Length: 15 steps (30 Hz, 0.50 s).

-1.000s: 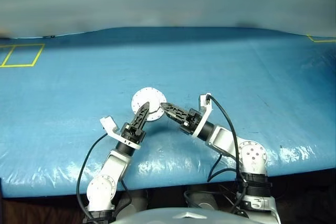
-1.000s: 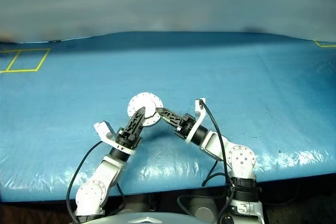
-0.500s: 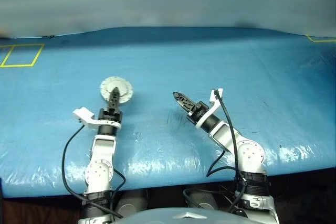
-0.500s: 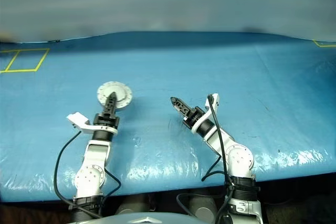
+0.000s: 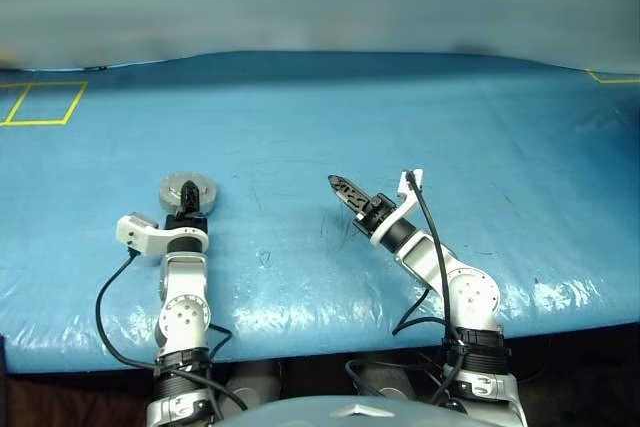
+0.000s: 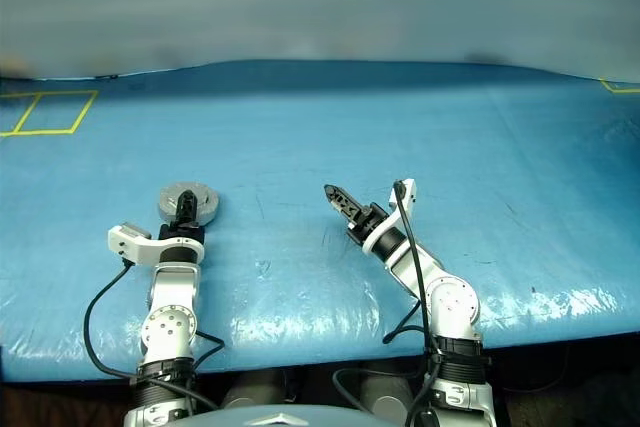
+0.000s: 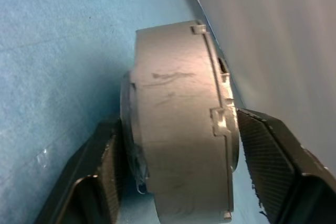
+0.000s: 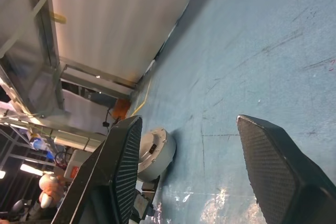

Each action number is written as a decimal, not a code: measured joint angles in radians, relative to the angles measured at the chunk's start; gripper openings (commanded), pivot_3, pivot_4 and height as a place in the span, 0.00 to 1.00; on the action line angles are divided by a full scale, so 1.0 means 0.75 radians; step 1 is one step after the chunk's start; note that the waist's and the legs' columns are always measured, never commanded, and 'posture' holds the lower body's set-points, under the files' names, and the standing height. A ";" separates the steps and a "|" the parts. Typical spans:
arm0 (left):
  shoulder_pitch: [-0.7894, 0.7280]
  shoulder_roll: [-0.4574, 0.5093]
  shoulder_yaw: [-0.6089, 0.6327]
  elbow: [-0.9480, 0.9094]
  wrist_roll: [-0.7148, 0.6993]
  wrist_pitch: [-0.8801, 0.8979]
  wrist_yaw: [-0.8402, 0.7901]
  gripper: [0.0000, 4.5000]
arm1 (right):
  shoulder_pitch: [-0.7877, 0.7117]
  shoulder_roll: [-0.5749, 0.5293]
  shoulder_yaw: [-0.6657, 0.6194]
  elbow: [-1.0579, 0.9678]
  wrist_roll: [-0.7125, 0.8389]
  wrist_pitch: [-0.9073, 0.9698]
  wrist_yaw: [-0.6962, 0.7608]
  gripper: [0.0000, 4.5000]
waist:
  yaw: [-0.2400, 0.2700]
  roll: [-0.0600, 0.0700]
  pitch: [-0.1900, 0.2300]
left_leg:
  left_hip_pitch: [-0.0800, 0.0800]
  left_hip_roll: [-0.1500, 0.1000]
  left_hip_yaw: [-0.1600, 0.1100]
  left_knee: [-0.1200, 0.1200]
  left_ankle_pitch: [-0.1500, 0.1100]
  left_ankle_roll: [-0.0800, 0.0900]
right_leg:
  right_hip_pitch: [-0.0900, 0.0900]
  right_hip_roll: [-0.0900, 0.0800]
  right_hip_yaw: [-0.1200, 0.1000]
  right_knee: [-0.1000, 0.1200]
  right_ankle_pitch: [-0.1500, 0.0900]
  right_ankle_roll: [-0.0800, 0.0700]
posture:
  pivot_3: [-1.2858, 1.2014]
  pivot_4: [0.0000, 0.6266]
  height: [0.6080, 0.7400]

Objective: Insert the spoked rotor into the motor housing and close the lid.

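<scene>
Just one motor housing point(image 5: 188, 192), two tools point(image 5: 190, 197) point(image 5: 338, 185), one blue table point(image 5: 420, 117)

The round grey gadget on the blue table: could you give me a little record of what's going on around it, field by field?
surface: blue table cover
motor housing: closed, lid on, tilted, the left gripper's lower finger still under it
left gripper: one finger on each side of the housing, a gap showing at one finger
right gripper: open, empty, apart from the housing
floor marks: yellow tape outline at the far left
</scene>
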<state>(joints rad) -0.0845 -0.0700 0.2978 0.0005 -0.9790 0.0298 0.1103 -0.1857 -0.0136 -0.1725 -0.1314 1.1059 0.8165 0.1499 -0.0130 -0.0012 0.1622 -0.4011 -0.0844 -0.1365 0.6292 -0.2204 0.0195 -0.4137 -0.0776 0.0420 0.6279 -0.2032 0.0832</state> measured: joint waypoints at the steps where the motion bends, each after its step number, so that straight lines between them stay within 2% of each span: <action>1: -0.009 0.000 0.011 0.000 0.014 -0.012 0.006 0.99 | 0.000 0.000 -0.003 0.000 0.000 0.001 -0.004 0.68 | -0.001 0.000 0.000 | 0.000 0.000 0.000 0.000 0.000 0.000 | 0.000 0.000 0.000 0.000 0.000 0.000 | 0.52 0.24 1.00; 7: -0.016 -0.009 0.119 -0.032 0.093 -0.159 0.072 0.99 | -0.011 0.000 -0.026 0.027 0.026 0.050 -0.043 0.68 | -0.004 -0.001 0.000 | 0.001 0.001 0.000 0.000 0.000 -0.001 | 0.000 0.001 0.000 0.000 0.001 -0.002 | 0.52 0.24 1.00; 11: -0.012 -0.009 0.131 -0.071 0.210 -0.237 0.102 0.99 | -0.037 0.009 -0.045 0.059 0.068 0.103 -0.074 0.68 | 0.001 -0.001 -0.001 | 0.002 0.001 0.001 0.000 0.001 -0.001 | 0.002 0.001 0.000 0.000 0.002 -0.002 | 0.52 0.24 1.00; 15: -0.009 -0.008 0.136 -0.086 0.287 -0.313 0.071 0.99 | -0.035 -0.029 0.004 0.045 -0.032 0.052 -0.011 0.68 | 0.001 -0.001 -0.001 | 0.002 0.001 0.002 0.001 0.001 -0.001 | 0.002 0.001 0.000 0.000 0.002 -0.001 | 0.52 0.24 1.00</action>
<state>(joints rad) -0.0909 -0.0762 0.3994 -0.0637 -0.7637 -0.2052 0.1636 -0.2118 -0.0357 -0.1699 -0.0979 1.0822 0.8555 0.1416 -0.0123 -0.0021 0.1614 -0.3996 -0.0839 -0.1354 0.6301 -0.2198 0.0186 -0.4119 -0.0767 0.0419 0.6278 -0.2015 0.0826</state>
